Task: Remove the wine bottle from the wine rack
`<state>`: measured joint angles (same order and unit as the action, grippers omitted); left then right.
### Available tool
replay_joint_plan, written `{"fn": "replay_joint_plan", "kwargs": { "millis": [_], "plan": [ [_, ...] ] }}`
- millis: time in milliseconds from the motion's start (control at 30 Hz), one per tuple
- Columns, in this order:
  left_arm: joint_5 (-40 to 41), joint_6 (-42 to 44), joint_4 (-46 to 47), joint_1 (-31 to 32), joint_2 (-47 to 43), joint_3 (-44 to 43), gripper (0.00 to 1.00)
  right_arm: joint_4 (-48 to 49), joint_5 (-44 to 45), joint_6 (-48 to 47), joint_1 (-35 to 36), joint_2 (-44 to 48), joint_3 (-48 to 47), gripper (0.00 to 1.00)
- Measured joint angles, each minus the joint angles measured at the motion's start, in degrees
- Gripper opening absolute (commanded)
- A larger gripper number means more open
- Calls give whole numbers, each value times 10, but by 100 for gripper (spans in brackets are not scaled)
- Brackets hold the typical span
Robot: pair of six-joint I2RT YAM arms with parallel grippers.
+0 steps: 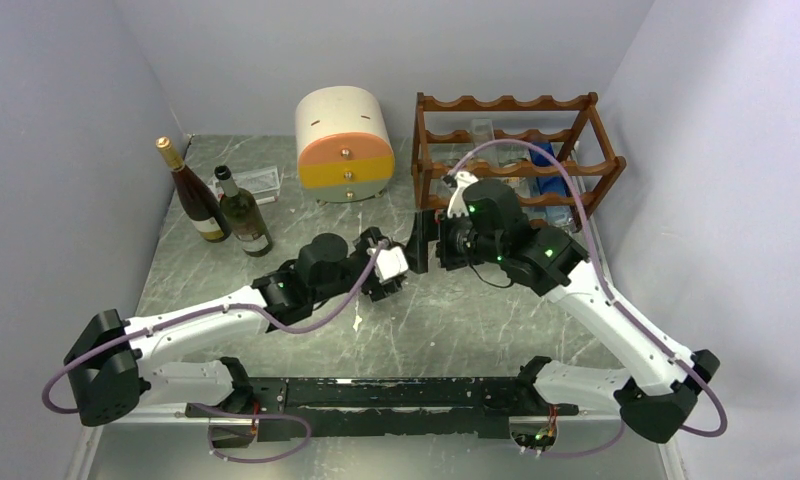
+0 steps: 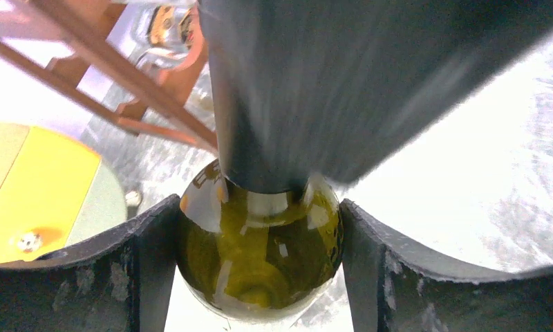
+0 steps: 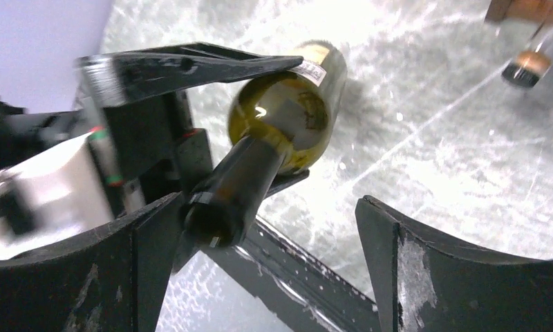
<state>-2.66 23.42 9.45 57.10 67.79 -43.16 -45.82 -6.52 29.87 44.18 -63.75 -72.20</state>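
Observation:
The green glass wine bottle (image 2: 260, 259) lies clear of the dark wooden wine rack (image 1: 516, 150), above the table in front of the rack's left end. My left gripper (image 2: 258, 232) is shut on its body just below the shoulder, a finger on each side. In the right wrist view the bottle (image 3: 287, 117) points its dark neck at the camera. My right gripper (image 3: 270, 207) is open wide, and the bottle's mouth lies next to its left finger (image 3: 149, 228). In the top view the two grippers (image 1: 404, 258) (image 1: 428, 240) meet and hide the bottle.
Two upright wine bottles (image 1: 191, 195) (image 1: 241, 212) stand at the back left beside a clear box (image 1: 256, 182). A cream-and-orange drawer unit (image 1: 345, 145) stands left of the rack. The rack holds a blue bottle (image 1: 546, 170) and clear ones. Walls close in on three sides.

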Motion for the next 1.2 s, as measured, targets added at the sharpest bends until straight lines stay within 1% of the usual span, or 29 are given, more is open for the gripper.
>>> {"fn": "replay_joint_plan", "kwargs": {
  "millis": [100, 200, 333, 433, 633, 767, 967, 1200],
  "plan": [
    [3, -15, 10, -31, -9, 11, 7, 12, 21, 2, 2, 14, -30, 100],
    [5, -37, 11, -73, -16, 23, 7, 38, 53, 8, 2, 63, -31, 100],
    [4, -81, 21, -157, -24, 29, 7, 61, 101, 18, 2, 147, -21, 100],
    [12, -113, 40, -216, -29, 31, 7, 61, 137, 24, 2, 186, -15, 100],
    [28, -183, 78, -311, -30, 42, 7, 47, 169, 33, 2, 192, 14, 100],
    [28, -228, 118, -366, -30, 73, 7, 41, 174, 34, 2, 188, 26, 100],
    [19, -271, 174, -412, -16, 104, 7, 41, 177, 34, 2, 193, 26, 100],
    [4, -294, 222, -431, 1, 121, 7, 26, 188, 36, 2, 210, 28, 100]
  ]
}}
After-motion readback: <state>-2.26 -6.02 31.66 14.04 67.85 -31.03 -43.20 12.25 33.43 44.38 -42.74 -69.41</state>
